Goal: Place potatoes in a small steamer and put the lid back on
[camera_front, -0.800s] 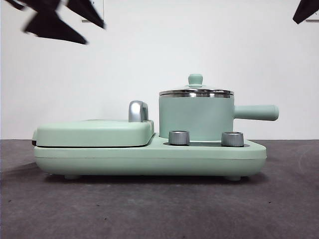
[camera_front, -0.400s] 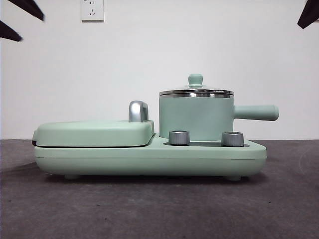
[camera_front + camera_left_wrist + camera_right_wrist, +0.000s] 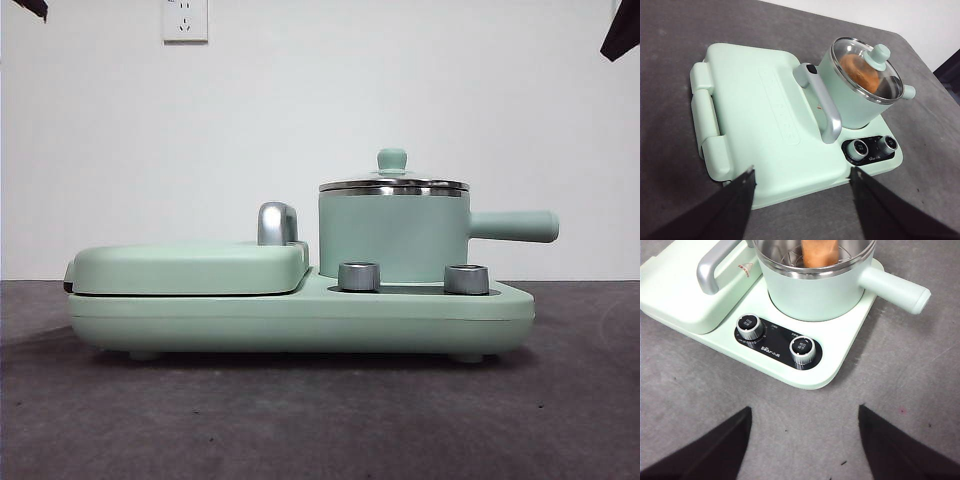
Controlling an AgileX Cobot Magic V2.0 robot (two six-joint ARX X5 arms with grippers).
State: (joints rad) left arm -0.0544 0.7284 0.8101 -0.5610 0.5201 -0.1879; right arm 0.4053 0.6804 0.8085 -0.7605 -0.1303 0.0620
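I read the task as essentially complete: the potato point(image 3: 858, 72) sits inside the small steamer point(image 3: 394, 236), and the lid point(image 3: 867, 69) rests on the steamer's steel rim. The step in hand is retreat. To do it well, I judge both arms should lift clear without brushing the steamer's side handle point(image 3: 514, 226) or the lid's knob point(image 3: 392, 159), since the glass lid looks free to slide if nudged.

The left hand point(image 3: 801, 176) hovers high above the near edge of the cooker base point(image 3: 300, 318), jaws spread wide and holding nothing. The right hand point(image 3: 804, 416) hovers over the grey surface point(image 3: 900, 370) in front of the steamer, jaws likewise wide and empty.

Materials: the steamer is a smooth mint-green cylinder with a polished steel rim and a straight rounded handle. The lid is clear domed glass with a steel band and a small mint-green knob. The potato is orange-brown and matte. Beside the steamer lies the flat, closed griddle plate point(image 3: 752, 107) with a curved chrome handle point(image 3: 823, 107). Two knurled metal dials point(image 3: 776, 337) sit on a black panel in front of the steamer.
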